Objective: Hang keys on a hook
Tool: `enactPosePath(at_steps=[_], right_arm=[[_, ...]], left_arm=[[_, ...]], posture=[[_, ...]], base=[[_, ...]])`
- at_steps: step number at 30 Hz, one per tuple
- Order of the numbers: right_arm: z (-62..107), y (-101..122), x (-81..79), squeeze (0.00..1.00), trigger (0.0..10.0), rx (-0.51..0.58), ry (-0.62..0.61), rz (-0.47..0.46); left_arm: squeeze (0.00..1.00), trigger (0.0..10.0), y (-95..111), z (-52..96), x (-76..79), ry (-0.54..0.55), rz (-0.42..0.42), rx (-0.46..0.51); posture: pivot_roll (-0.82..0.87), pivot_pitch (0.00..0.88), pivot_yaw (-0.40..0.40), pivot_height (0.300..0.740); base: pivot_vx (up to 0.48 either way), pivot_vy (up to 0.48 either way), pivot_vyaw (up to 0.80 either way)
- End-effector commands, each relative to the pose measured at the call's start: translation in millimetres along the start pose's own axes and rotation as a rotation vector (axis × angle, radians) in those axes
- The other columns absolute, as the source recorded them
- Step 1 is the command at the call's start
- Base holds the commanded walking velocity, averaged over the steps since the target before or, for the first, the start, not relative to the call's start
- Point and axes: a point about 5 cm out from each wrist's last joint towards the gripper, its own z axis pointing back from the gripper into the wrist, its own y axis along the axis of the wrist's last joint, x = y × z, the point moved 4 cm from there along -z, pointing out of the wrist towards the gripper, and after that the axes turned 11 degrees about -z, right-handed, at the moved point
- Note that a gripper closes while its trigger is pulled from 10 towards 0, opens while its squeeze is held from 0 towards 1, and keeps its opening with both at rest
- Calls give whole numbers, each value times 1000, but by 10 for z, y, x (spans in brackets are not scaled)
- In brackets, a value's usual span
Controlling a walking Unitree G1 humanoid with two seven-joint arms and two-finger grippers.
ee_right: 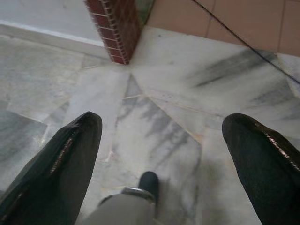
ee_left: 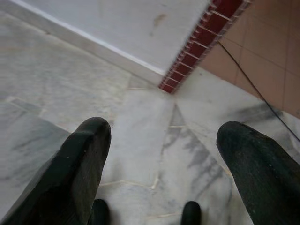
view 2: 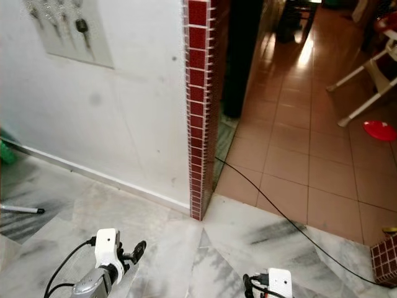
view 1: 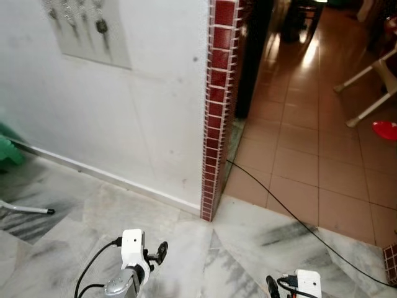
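Two end effectors hang low over a marble floor, far below keys on a wall board

High on the white wall at the far left, a pale key board (view 1: pixel 93 34) carries several keys (view 1: pixel 101 26) hanging from its hooks, blurred; further right a red tile column (view 1: pixel 218 105) ends the wall, and a black cable (view 1: pixel 291 214) runs from its foot across the terracotta tiles. Low down, the left end effector (ee_left: pixel 161 168) has its two black fingers (ee_left: pixel 82 168) spread wide over the grey-veined marble floor (ee_left: pixel 140 117), holding nothing; the right end effector (ee_right: pixel 161 164) is likewise spread and empty, near the column's base
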Motion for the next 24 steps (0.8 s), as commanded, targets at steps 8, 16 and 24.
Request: enactPosePath(at_steps=[8,16,24], right_arm=[[9,-33,-3,0,10000,-11,-4,-12],[8,-34,5,0,10000,-14,-9,-8],[10,-94,56,0,10000,-62,-55,23]], left_arm=[[0,10000,-18,11,-56,23,9,-10],[0,10000,-8,7,-53,21,6,-9],[0,10000,-12,11,-57,22,-3,-8]], posture=[[-67,50,3,740],[-66,49,2,740],[-70,48,6,740]], base=[[0,0,0],[0,0,0],[0,0,0]])
